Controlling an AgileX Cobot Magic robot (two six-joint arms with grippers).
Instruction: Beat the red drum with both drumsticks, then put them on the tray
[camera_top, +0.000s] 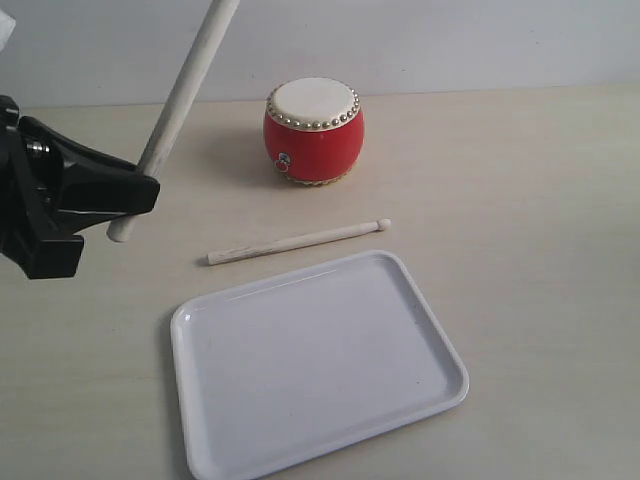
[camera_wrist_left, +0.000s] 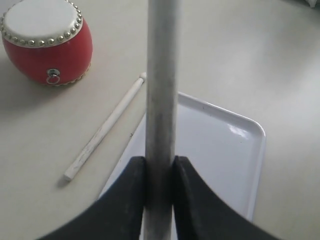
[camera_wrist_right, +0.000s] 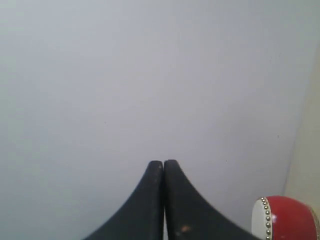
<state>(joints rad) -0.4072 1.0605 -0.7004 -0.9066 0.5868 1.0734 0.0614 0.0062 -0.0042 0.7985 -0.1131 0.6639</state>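
Observation:
The red drum (camera_top: 314, 131) (camera_wrist_left: 46, 41) stands at the back of the table, cream skin up. My left gripper (camera_top: 140, 195) (camera_wrist_left: 160, 162) is shut on one drumstick (camera_top: 178, 105) (camera_wrist_left: 161, 85), held raised and slanting up out of the exterior view, left of the drum. The second drumstick (camera_top: 298, 241) (camera_wrist_left: 106, 127) lies flat on the table between the drum and the white tray (camera_top: 315, 360) (camera_wrist_left: 220, 150). My right gripper (camera_wrist_right: 163, 164) is shut with nothing between its fingers, facing the wall; it is out of the exterior view. An edge of the drum (camera_wrist_right: 285, 217) shows beside it.
A pale grey wall (camera_top: 450, 40) runs behind the beige table (camera_top: 530, 230). The tray takes up the near middle of the table.

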